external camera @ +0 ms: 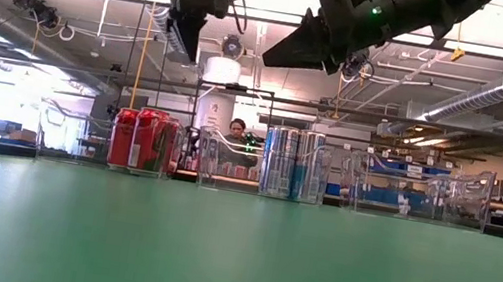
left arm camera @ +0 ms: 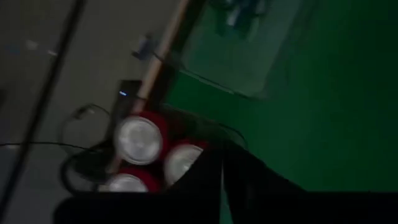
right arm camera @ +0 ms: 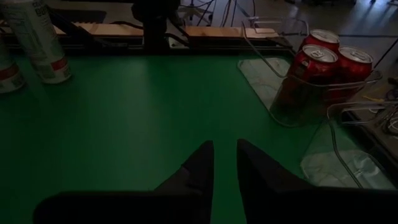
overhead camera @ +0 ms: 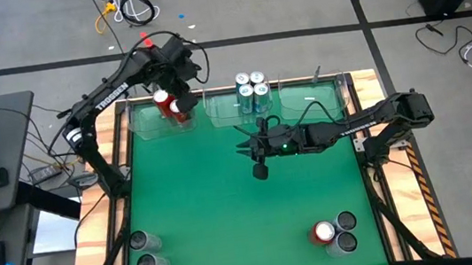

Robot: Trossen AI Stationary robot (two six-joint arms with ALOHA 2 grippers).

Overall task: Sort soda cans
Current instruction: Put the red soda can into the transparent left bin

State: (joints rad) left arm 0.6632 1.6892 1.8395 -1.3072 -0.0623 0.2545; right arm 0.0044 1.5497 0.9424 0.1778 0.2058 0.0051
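Observation:
Three red soda cans point(overhead camera: 170, 105) stand upright in the clear bin point(overhead camera: 142, 125) at the table's far left; they also show in the low view point(external camera: 143, 141) and the left wrist view point(left arm camera: 140, 138). My left gripper point(overhead camera: 177, 96) hangs above them, shut and empty point(left arm camera: 221, 155). Four blue-and-white cans point(overhead camera: 252, 91) stand in the middle bin point(external camera: 291, 162). My right gripper point(overhead camera: 247, 147) hovers over the table's middle, pointing toward the left edge. Its fingers point(right arm camera: 225, 149) are almost together, with nothing between them.
A third clear bin point(overhead camera: 314, 99) stands at the far right. Two grey cans point(overhead camera: 146, 251) stand at the near left. One red can point(overhead camera: 323, 232) and two dark cans point(overhead camera: 346, 231) stand at the near right. The green mat point(overhead camera: 227, 214) between them is bare.

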